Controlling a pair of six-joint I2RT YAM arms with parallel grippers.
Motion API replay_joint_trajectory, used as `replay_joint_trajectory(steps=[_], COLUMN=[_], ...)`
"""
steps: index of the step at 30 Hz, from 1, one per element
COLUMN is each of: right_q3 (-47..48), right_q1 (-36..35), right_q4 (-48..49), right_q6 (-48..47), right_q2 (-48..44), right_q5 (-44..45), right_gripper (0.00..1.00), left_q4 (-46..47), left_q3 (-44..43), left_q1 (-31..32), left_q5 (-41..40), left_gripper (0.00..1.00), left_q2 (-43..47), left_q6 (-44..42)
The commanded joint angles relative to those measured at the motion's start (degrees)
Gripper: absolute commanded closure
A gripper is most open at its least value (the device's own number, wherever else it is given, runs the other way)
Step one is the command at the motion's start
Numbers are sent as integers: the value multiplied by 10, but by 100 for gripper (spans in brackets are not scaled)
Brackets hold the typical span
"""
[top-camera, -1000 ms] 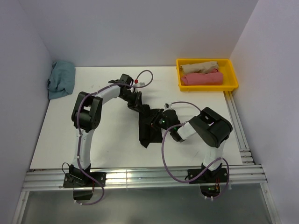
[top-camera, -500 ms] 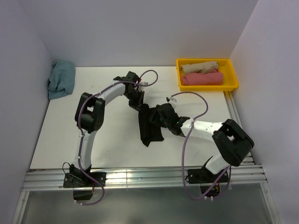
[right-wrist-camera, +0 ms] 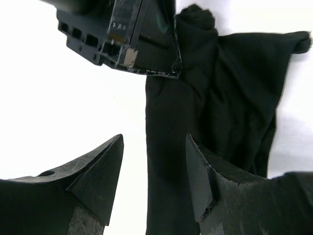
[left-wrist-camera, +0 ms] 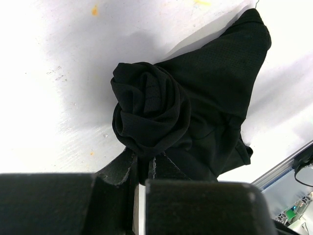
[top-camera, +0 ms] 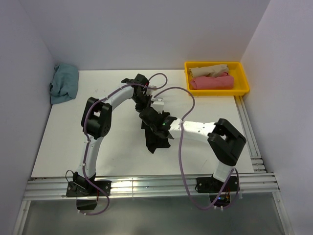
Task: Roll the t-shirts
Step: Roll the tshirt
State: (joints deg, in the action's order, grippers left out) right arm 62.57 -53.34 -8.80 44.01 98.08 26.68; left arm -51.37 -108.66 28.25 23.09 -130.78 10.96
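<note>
- Left gripper (left-wrist-camera: pixel 142 165) pinches the rolled far end of the black t-shirt (top-camera: pixel 155 142).
- Right gripper (right-wrist-camera: pixel 154 147) hangs spread over its unrolled length, which trails toward the robot.

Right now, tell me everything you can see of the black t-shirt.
The black t-shirt is soft knit cloth lying on the white table. Its far end is wound into a loose roll; the rest trails creased toward the near edge. The left fingers are shut on the roll's edge; the right fingers stand open astride the unrolled part.
</note>
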Motion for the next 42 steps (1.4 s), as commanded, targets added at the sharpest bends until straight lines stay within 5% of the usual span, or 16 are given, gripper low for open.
replay_joint_trajectory(steps=[1,13,20,28,34,42], right_q3=[43,106,63,-68,-214,-315], right_q1=[-11,-42,-39,11,85,169], right_q4=[-53,-123,-105,61,247,423], right_q6=[-9,13,41,62,105,164], right_q2=[41,127,112,33,-26,12], right_q5=[54,84,57,-51,-199,-329], right_gripper=[39,46,65,67,68,69], left_q4=[-6,-12,-6,21,58,130], left_q3=[-14,-15,-36,-53,-7,87], left_q1=[3,2,-2,-42,-76,-79], left_q5=[-25,-14,11,92,156,232], left_gripper=[100,98,50,23,19,17], left_q2=[-10,-14,-7,21,50,58], left_q6=[-16,-23,-24,-23,-29,-46])
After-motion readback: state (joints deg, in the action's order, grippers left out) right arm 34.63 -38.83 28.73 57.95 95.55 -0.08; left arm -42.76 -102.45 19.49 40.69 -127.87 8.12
